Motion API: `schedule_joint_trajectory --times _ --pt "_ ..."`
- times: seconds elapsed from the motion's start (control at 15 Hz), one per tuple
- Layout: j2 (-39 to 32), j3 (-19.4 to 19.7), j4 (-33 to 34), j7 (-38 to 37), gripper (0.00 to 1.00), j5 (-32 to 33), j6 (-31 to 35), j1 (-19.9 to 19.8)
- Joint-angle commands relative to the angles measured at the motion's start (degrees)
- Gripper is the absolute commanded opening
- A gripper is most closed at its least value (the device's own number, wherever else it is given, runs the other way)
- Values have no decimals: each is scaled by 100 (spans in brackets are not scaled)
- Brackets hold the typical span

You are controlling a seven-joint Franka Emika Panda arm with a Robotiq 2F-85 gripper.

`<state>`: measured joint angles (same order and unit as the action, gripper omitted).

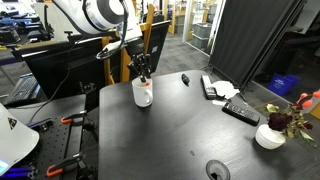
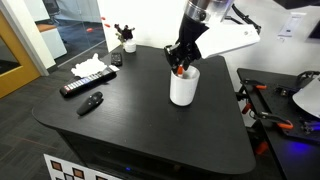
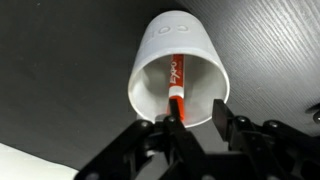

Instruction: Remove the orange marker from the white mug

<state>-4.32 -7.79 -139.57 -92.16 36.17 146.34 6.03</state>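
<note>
The white mug (image 1: 143, 93) stands upright on the black table, seen in both exterior views (image 2: 184, 88). The orange marker (image 3: 176, 80) leans inside the mug (image 3: 180, 45), its tip showing at the rim (image 2: 180, 71). My gripper (image 3: 197, 115) hangs right above the mug's mouth, fingers apart. The marker's upper end lies against one finger, with a gap to the other. In both exterior views the gripper (image 1: 141, 72) (image 2: 181, 62) reaches down to the rim.
Two black remotes (image 1: 240, 110) (image 2: 88, 83), a small black pen-like object (image 1: 185, 79) (image 2: 91, 102), white paper (image 1: 222, 88) and a white bowl with dark red flowers (image 1: 270, 135) (image 2: 129, 45) lie on the table. Monitors and clamps stand by the table edge.
</note>
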Motion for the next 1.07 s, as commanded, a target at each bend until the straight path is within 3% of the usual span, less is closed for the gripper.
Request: schedule_joint_trajectory --times 0.0,1.0 --pt "82 136 -139 236 42 -209 192 44" --pt "0 248 -160 781 41 -456 330 32"
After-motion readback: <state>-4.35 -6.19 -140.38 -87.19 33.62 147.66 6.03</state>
